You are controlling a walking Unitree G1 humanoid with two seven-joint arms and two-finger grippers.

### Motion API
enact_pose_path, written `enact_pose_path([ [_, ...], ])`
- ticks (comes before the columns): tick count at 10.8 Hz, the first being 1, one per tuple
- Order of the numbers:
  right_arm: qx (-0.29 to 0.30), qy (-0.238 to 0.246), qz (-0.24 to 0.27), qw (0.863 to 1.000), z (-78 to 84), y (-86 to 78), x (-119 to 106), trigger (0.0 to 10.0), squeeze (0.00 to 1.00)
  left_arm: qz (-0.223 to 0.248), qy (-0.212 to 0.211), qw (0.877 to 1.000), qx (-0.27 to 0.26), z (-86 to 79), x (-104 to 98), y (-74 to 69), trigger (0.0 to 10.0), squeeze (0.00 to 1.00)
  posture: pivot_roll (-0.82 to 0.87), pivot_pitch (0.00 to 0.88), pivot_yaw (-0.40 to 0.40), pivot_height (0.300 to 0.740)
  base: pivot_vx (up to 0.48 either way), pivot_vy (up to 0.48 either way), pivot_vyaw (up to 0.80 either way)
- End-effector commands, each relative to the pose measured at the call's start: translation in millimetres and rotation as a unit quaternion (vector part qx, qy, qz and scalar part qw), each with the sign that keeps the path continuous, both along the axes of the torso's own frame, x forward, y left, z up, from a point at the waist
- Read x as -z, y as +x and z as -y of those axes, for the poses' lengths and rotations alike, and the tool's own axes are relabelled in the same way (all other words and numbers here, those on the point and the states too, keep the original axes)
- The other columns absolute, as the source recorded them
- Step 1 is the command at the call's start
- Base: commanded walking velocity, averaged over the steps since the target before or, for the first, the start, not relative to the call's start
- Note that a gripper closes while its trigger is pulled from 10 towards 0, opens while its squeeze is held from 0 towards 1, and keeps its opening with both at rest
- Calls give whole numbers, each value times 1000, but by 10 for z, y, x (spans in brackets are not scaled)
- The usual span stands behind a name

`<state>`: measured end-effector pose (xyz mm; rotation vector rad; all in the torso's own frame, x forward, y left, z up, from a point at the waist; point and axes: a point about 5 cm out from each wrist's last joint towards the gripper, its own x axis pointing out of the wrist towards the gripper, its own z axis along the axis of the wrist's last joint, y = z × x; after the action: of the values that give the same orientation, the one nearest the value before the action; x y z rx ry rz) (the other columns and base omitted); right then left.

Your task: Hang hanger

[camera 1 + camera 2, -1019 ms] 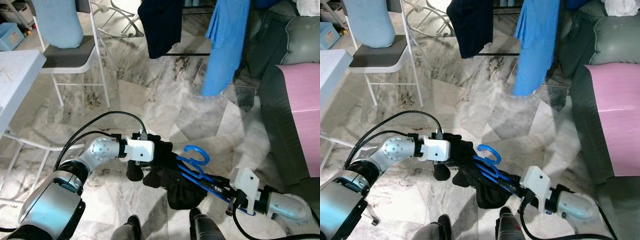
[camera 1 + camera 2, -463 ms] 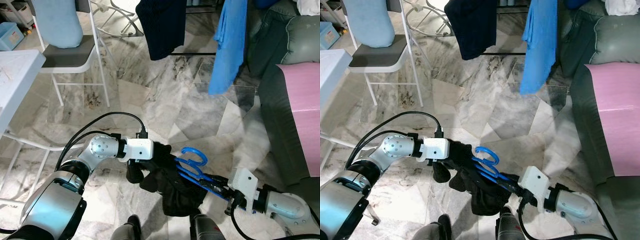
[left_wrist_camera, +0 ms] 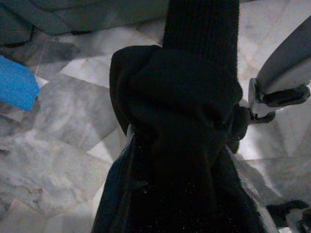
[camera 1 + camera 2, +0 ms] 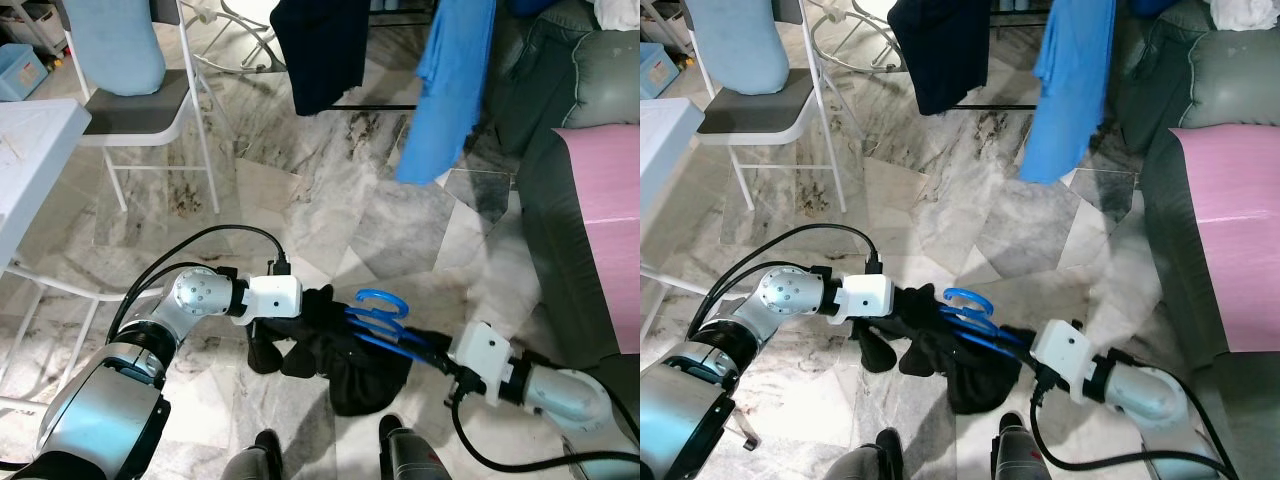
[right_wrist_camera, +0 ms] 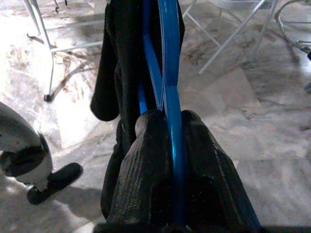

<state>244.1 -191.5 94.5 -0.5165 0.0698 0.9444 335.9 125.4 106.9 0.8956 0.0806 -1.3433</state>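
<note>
A blue plastic hanger (image 4: 383,312) lies nearly level low over the marble floor, with a black garment (image 4: 345,362) draped on it and sagging below. My right gripper (image 5: 167,119) is shut on the hanger's lower bar, one finger (image 5: 143,170) pressing on each side; it also shows in the left eye view (image 4: 437,350). My left gripper (image 4: 312,303) reaches in from the left and is buried in the bunched black garment (image 3: 180,121), gripping it beside the hanger's hook. Its fingers are hidden by the cloth.
A white folding chair (image 4: 195,90) with a pale blue cushion stands at the back left, beside a white table (image 4: 30,140). A dark garment (image 4: 322,50) and a blue shirt (image 4: 450,90) hang ahead. A grey sofa with a pink cover (image 4: 600,190) lies right.
My right gripper has moved slightly left with the hanger, which now lies flatter. The left gripper and the black garment have shifted slightly left and down.
</note>
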Motion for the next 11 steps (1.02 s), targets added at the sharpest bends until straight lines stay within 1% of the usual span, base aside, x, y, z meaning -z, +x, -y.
enact_pose_path([
  [1,5,18,32,999,-46,41,-76,10000,0,-26,7,1000,2,-34,110,-67,0,0,-257,271,135,740,0,0,0],
  [3,10,11,47,999,-30,81,-94,10000,0,-27,11,1000,-2,-39,129,-70,0,0,-262,274,140,740,0,0,0],
  [4,13,6,53,998,-13,100,-98,10000,0,-10,7,1000,-12,-28,119,-55,0,0,-263,277,138,740,0,0,0],
  [5,13,2,57,998,-8,108,-95,10000,0,-4,8,1000,-17,-27,123,-48,0,0,-264,278,138,740,0,0,0],
  [6,11,4,45,999,-6,108,-68,10000,0,-5,7,1000,-21,-31,139,-55,0,0,-264,278,138,740,0,0,0],
  [7,11,10,41,999,-7,108,-63,10000,1000,-3,5,1000,-27,-42,145,-54,0,0,-262,280,135,740,0,0,0],
  [9,4,5,35,999,-27,106,-47,10000,1000,6,-1,999,-48,-87,140,-36,0,0,-262,280,134,740,0,0,0],
  [10,9,8,14,1000,-16,105,-24,10000,1000,8,5,998,-64,-135,147,-21,0,0,-261,280,131,740,0,0,0],
  [11,12,-1,20,1000,3,107,-44,10000,1000,12,7,997,-72,-165,145,-14,0,0,-259,281,129,740,0,0,0],
])
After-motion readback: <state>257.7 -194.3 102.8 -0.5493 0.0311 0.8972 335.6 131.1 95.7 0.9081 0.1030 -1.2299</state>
